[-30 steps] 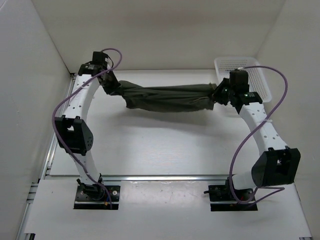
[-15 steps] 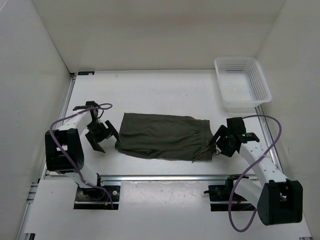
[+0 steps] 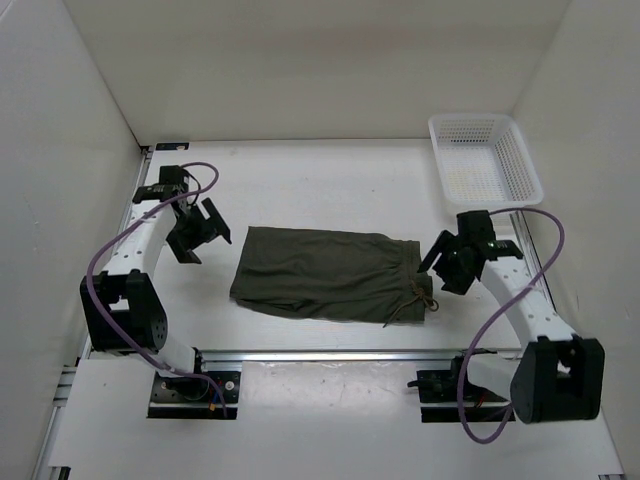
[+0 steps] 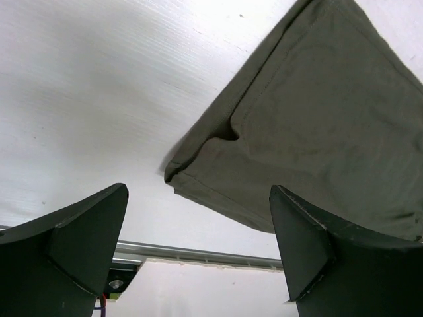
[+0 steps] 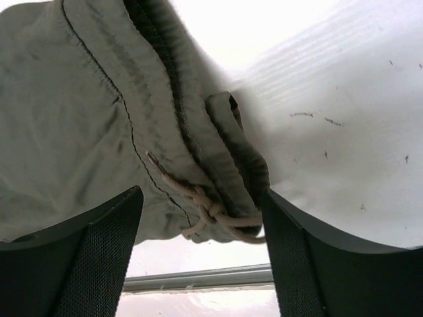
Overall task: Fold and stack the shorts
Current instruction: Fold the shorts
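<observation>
shorts (image 3: 325, 273) flat on white counter (image 3: 330, 185), front-centre, waistband right. left gripper (image 3: 206, 243) wide open, empty, near leg end. right gripper (image 3: 438, 272) open, empty, beside waistband. basket (image 3: 524, 166) back-right. white walls (image 3: 300, 60).

A white mesh basket (image 3: 484, 119) stands beyond the right gripper (image 3: 443, 270), slightly to its outer side, in the far corner of the white table (image 3: 330, 190). A few small dark specks (image 5: 310, 115) mark the table surface under that gripper. A metal rail (image 3: 330, 354) runs along the near table edge, in front of the left gripper (image 3: 208, 247). Plain white walls (image 3: 300, 60) enclose the space.
</observation>
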